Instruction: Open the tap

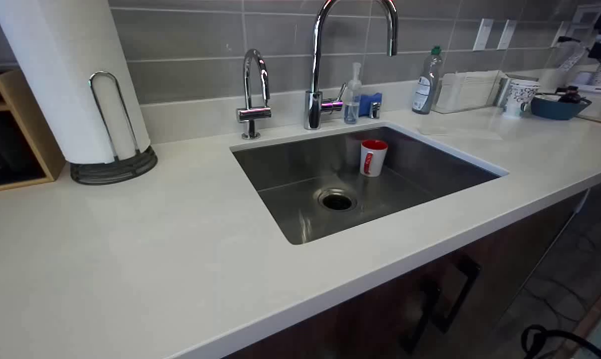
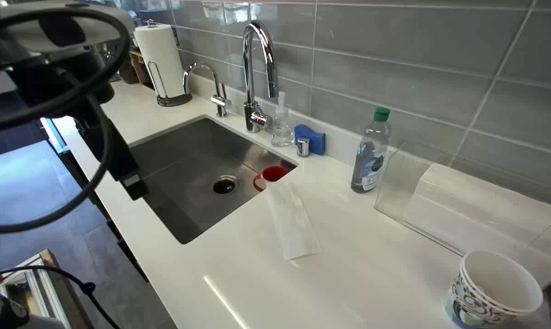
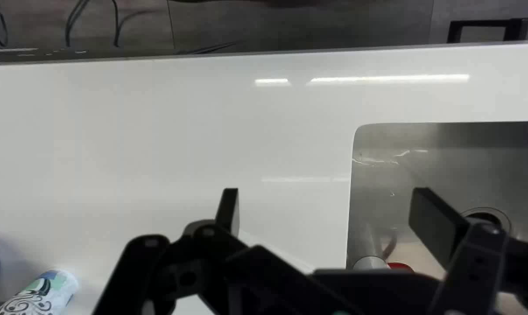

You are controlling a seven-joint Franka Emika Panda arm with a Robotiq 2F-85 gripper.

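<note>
The tap, a tall chrome gooseneck, stands behind the sink in both exterior views (image 1: pixel 314 75) (image 2: pixel 249 73). The top of its arch is cut off in one of them. Its side lever (image 1: pixel 333 104) also shows in an exterior view (image 2: pixel 261 119). The tap is out of the wrist view. My gripper (image 3: pixel 325 205) is open and empty. Its fingers span the counter and the sink's edge in the wrist view. In an exterior view the gripper (image 2: pixel 135 183) hangs above the sink's front edge, well apart from the tap.
A short chrome tap (image 1: pixel 253 94) stands beside the tall one. A soap pump (image 2: pixel 282 125), a blue sponge (image 2: pixel 315 140) and a dish-soap bottle (image 2: pixel 370 153) stand along the wall. A white mug with red inside (image 1: pixel 373 162) sits in the sink (image 1: pixel 290 209). Paper cups (image 2: pixel 490 292) stand on the counter.
</note>
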